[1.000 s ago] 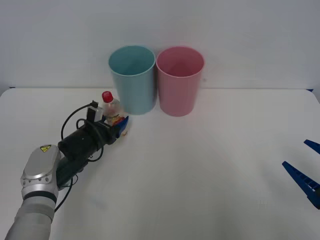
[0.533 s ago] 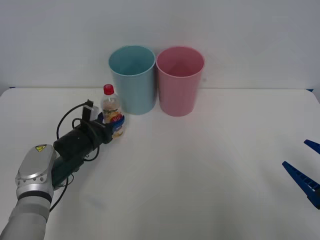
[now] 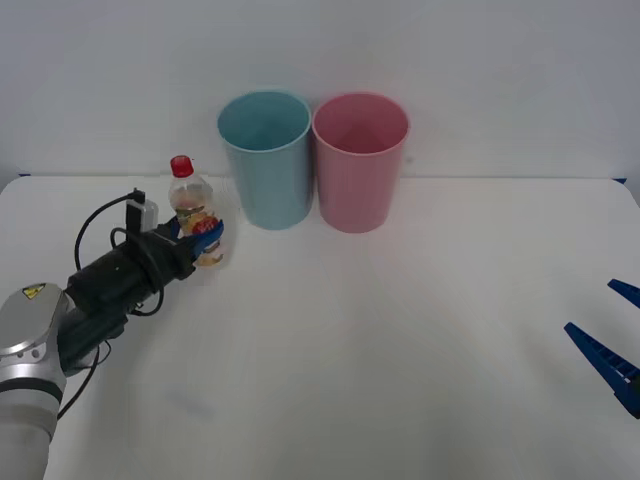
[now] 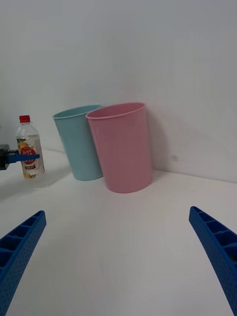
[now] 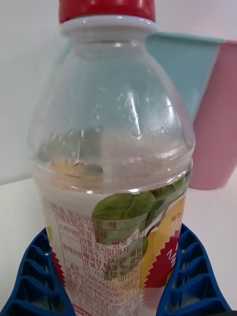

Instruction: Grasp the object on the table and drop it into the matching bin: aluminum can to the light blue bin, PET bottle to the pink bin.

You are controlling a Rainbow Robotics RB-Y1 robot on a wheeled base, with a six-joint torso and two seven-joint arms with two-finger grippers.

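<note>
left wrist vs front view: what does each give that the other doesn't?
Left wrist alone: the PET bottle's label print, droplets inside its clear wall, and the left hand's blue ribbed fingers pressed against both sides of the label.

Front alone: the whole white table, both bin mouths from above, the left arm reaching in, and the right hand open at the table's right edge.

Both: the red-capped bottle held upright, with the light blue bin and pink bin beyond it.

The PET bottle (image 3: pixel 194 214), clear with a red cap, is held upright left of the light blue bin (image 3: pixel 265 160); the pink bin (image 3: pixel 359 162) touches that bin's right side.
</note>
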